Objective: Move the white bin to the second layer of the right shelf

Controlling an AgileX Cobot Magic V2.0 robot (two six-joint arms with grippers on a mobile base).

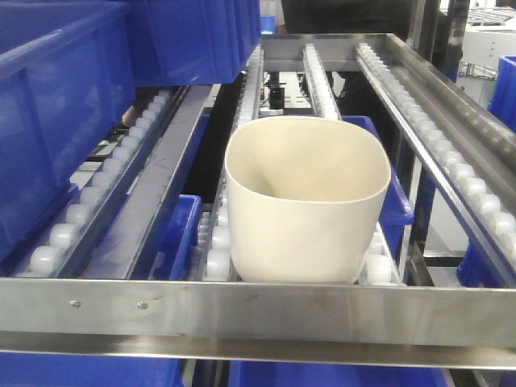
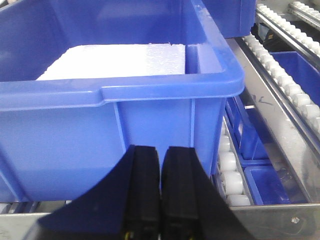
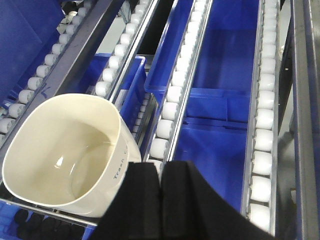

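Note:
The white bin (image 1: 306, 201) stands upright and empty on the roller rails of the right shelf second layer (image 1: 476, 193), just behind its flat steel front bar (image 1: 242, 310). In the right wrist view the bin (image 3: 65, 150) lies at lower left. My right gripper (image 3: 161, 167) is shut with nothing in it, just to the right of the bin's wall and apart from its rim. My left gripper (image 2: 161, 150) is shut and empty, close in front of a blue crate (image 2: 120, 90).
A big blue crate (image 1: 56, 121) fills the left lane, with a white slab (image 2: 115, 60) inside it. Another blue crate (image 1: 201, 32) sits behind it. Lower blue bins (image 3: 220, 145) show between the roller rails (image 3: 262, 125). A steel side rail (image 1: 451, 97) bounds the right.

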